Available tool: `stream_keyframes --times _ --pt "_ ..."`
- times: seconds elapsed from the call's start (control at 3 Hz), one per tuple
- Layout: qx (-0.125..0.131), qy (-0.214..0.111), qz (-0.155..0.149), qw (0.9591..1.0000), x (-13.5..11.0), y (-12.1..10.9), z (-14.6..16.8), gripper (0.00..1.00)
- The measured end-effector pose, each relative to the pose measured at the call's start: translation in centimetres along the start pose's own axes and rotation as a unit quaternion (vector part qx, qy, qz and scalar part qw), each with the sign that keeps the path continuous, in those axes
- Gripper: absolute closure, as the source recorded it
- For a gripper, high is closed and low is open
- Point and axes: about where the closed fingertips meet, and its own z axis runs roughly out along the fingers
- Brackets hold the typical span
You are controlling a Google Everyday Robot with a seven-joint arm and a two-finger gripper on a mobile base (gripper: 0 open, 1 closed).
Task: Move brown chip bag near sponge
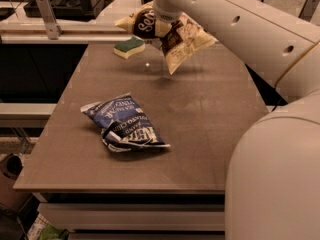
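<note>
The brown chip bag (189, 40) hangs tilted in the air over the far part of the table, just right of the sponge (129, 46). My gripper (167, 33) is opening at the bag's middle, reaching in from the upper right. The bag's dark upper end with white lettering points left, above and behind the sponge. Its cream lower end hangs down to the right. The bag casts a shadow on the table below it. The sponge lies flat near the table's far edge, green top up.
A crumpled blue and white chip bag (125, 125) lies on the brown table (210, 119), left of centre. My arm and body fill the right side. A counter with dark equipment (65, 4) runs behind the table.
</note>
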Motion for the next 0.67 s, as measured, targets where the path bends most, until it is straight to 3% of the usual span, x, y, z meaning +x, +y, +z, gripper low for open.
stream_keyframes --times 0.33,0.67 --pt "-0.001 0.0 -0.001 1.0 0.0 0.13 0.15 0.0" --pt "-0.001 0.0 -0.001 1.0 0.0 0.14 0.15 0.0"
